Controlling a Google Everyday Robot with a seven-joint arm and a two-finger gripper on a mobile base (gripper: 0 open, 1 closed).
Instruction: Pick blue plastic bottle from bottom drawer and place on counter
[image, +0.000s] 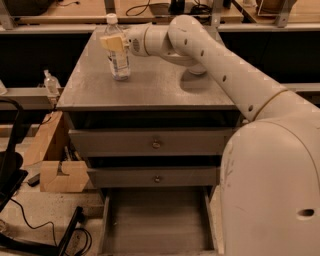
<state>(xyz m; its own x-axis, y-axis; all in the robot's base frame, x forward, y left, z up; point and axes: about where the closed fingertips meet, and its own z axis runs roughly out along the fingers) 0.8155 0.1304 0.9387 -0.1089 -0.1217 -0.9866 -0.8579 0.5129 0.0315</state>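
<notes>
The blue plastic bottle, clear with a white cap, stands upright on the counter near its back left corner. My gripper reaches in from the right, its tan fingers closed around the bottle's upper part. The bottle's base is at the counter surface. The bottom drawer is pulled open below and its floor is bare.
A white bowl sits on the counter behind my arm, mostly hidden. Two upper drawers with round knobs are closed. A small pump-top bottle and a cardboard box are to the left. A wooden bench runs behind.
</notes>
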